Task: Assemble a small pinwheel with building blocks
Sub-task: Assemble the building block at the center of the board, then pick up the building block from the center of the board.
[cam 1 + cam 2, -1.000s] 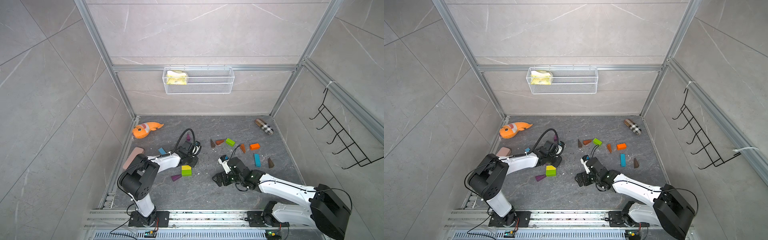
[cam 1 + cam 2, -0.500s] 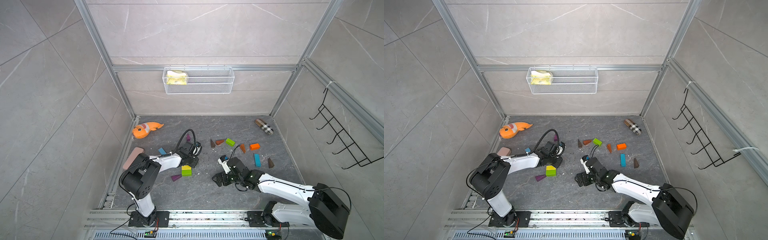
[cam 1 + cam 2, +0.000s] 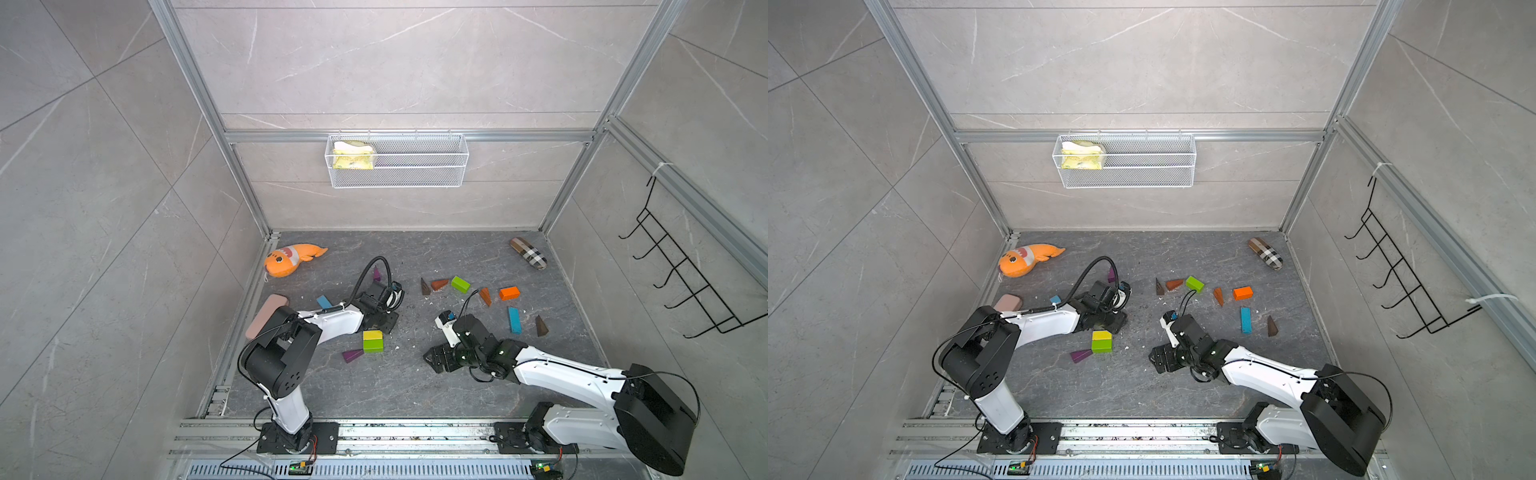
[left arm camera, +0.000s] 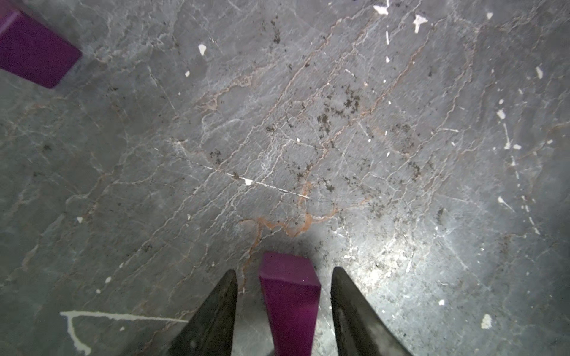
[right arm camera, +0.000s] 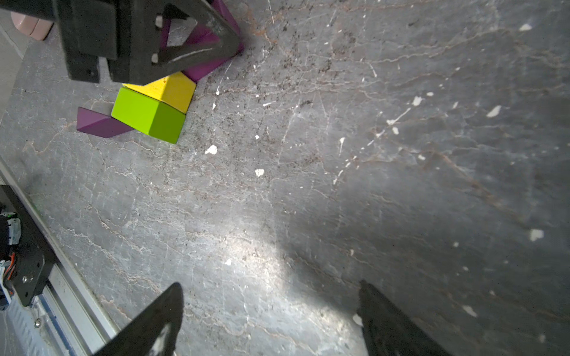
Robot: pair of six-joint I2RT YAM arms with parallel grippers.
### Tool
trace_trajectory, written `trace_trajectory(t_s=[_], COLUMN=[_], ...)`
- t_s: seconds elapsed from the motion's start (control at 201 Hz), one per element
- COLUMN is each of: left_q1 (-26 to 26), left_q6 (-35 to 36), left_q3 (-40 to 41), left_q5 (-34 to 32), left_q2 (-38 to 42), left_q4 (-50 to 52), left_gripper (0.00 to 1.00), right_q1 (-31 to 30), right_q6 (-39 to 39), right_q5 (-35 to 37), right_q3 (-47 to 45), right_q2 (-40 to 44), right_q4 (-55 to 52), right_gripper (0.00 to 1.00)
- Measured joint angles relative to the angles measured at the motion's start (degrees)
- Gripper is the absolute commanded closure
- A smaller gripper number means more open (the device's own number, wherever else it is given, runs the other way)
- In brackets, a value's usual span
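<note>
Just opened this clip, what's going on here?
Two arms are assembling a block pinwheel on the floor. The left gripper is down over a purple wedge next to the yellow block, jaws apart with a gap on each side, so not gripping it. A green block sits against the yellow one, a second purple wedge beside it. The right gripper hangs open and empty above the floor.

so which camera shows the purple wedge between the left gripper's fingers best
The left wrist view: the purple wedge lies close and unblocked between the fingers of the left gripper, gaps either side. The right wrist view catches only parts of the purple wedge behind that gripper. In both top views the gripper covers it.
</note>
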State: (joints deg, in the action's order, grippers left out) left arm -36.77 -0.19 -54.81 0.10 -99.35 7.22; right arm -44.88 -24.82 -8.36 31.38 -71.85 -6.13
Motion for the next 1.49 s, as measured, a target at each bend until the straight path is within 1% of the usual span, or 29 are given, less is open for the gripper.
trace_trajectory(t_s=[0.179,0.329,0.408,0.478,0.577,0.677,0.806,0.961,1.06,1.279,1.493], left_q1=[0.0,0.1,0.6,1.4,3.9,6.5,8.8,9.2,9.1,9.6,11.5], left_q6=[0.8,1.9,2.0,1.9,0.9,-1.2,-4.9,-6.1,-5.9,-5.2,-4.5], left_q3=[-2.6,-5.0,-7.0,-9.9,-15.9,-21.5,-25.4,-31.0,-33.8,-39.0,-42.7], left_q5=[0.2,0.1,-0.5,-1.6,-3.3,-5.6,-7.6,-8.9,-9.1,-9.3,-8.8], left_q2=[1.4,5.2,6.8,6.7,4.2,-0.5,-6.5,-14.0,-17.2,-21.1,-24.0], left_q4=[2.8,5.2,6.3,7.8,10.2,11.5,13.3,16.1,17.5,20.1,21.3], left_gripper=[0.44,0.44,0.46,0.48,0.46,0.44,0.44,0.43,0.43,0.46,0.51], right_q1=[0.0,0.0,0.0,0.3,1.1,1.6,2.3,3.2,3.8,5.5,6.3], right_q6=[0.1,1.0,1.4,1.8,2.2,2.4,2.4,2.4,2.4,2.4,2.4], right_q5=[0.0,0.1,0.4,0.7,1.3,1.7,1.7,1.3,1.1,0.1,-0.9], right_q3=[1.4,5.8,8.2,10.3,13.5,14.8,14.9,14.7,14.2,11.8,11.3], right_q2=[-1.1,-1.5,-2.2,-3.4,-5.8,-6.4,-6.4,-6.4,-6.3,-5.5,-5.5], right_q4=[-0.1,-0.3,-0.4,-1.0,-1.9,-2.2,-2.5,-2.7,-2.6,-2.7,-2.6], right_gripper=[0.1,0.09,0.09,0.1,0.1,0.1,0.1,0.1,0.1,0.1,0.1])
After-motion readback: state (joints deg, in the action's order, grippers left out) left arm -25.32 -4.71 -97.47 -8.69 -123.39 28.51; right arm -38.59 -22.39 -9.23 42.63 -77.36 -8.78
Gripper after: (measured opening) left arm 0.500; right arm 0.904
